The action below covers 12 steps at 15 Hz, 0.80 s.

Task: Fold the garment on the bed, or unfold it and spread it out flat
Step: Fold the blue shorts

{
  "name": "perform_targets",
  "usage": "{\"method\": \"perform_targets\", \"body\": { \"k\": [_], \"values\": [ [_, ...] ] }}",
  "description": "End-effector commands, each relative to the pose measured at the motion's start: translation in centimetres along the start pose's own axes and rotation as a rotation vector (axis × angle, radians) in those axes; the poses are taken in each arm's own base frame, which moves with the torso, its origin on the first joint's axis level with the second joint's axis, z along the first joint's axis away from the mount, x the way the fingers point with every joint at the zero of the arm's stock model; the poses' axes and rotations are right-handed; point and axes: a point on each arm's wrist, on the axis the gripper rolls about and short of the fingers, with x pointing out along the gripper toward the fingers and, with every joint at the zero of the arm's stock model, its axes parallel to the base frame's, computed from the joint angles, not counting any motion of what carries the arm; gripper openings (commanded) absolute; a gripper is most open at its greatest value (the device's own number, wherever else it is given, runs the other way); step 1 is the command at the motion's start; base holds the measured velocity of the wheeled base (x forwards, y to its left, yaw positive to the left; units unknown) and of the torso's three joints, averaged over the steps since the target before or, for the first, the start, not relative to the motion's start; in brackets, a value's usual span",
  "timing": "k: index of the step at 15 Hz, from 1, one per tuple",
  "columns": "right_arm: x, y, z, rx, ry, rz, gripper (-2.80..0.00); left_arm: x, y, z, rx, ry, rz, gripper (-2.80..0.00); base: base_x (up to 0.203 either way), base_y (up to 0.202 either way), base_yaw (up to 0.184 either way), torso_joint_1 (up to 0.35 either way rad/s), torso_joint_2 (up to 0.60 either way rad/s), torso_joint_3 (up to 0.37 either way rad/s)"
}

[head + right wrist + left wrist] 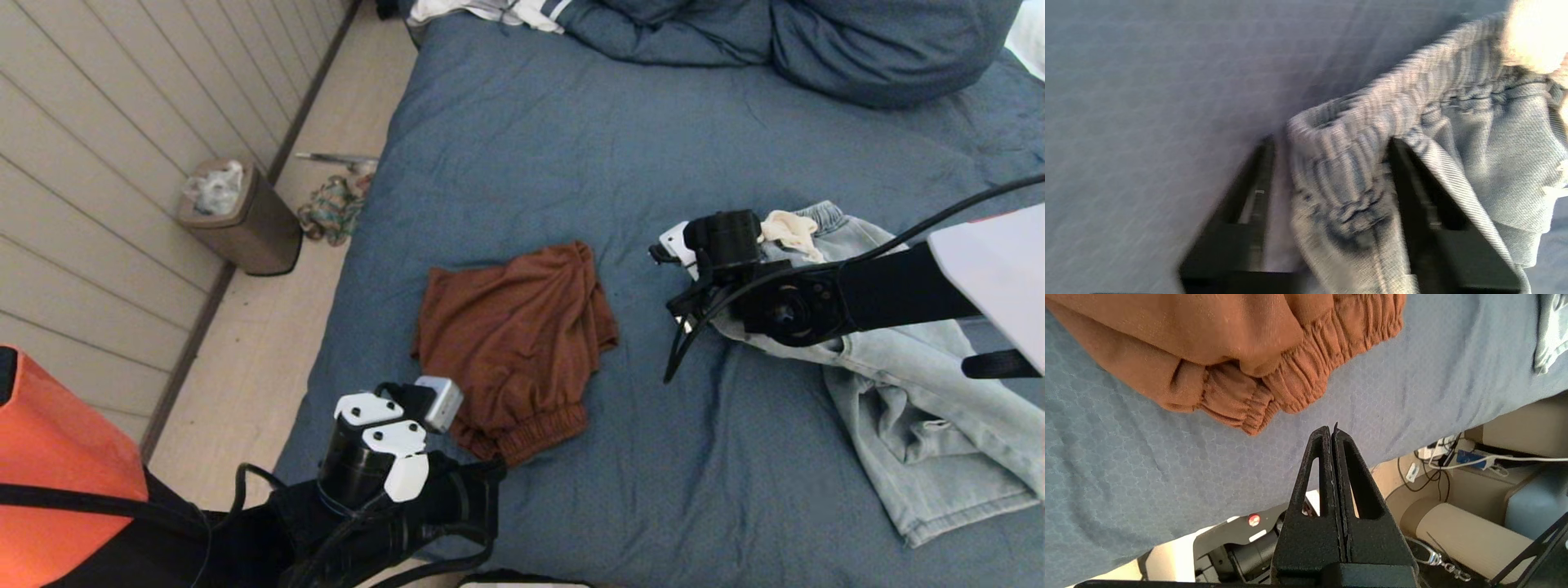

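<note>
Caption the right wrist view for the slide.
Right gripper fingers straddling the elastic waistband of the light denim garment on the blue bed.

Waste bin [237, 220], brown, stood on floor against panelled wall [98, 163]; crumpled pale bag [214, 188] filled its top. Patterned cloth heap [331, 208] lay just beside bin, on side away from wall. Thin stick-like object [335, 158] lay beyond bin, near heap. Orange part of robot's left arm sat well apart from bin, at near corner.
</note>
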Motion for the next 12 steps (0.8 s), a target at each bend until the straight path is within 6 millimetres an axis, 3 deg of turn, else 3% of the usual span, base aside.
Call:
{"method": "perform_targets", "body": {
  "k": [1, 6, 8, 9, 12],
  "values": [
    [0.2, -0.7, 0.4, 0.030, -0.027, -0.028, -2.80, 0.2, 0.0, -0.1, -0.002, 0.003, 0.000, -2.80, 0.000, 0.000, 0.000, 0.000, 0.00, 0.000],
    [0.8, -3.9, 1.2, 0.103, -0.074, -0.091, -2.80, 0.2, 0.0, -0.1, -0.003, 0.001, 0.000, -2.80, 0.000, 0.000, 0.000, 0.000, 0.00, 0.000],
    [-0.2, -5.1, 2.0, 0.130, -0.105, -0.107, -2.80, 0.2, 0.0, -0.1, -0.003, 0.001, 0.000, -2.80, 0.000, 0.000, 0.000, 0.000, 0.00, 0.000],
    [-0.7, -6.2, 2.3, 0.148, -0.121, -0.126, -2.80, 0.2, 0.0, -0.2, -0.002, 0.003, -0.001, -2.80, 0.000, 0.000, 0.000, 0.000, 0.00, 0.000],
    [-0.9, -12.4, 2.3, 0.226, -0.149, -0.235, -2.80, 0.0, -0.3, -0.3, 0.004, 0.007, -0.010, -2.80, 0.000, 0.000, 0.000, 0.000, 0.00, 0.000]
  ]
}}
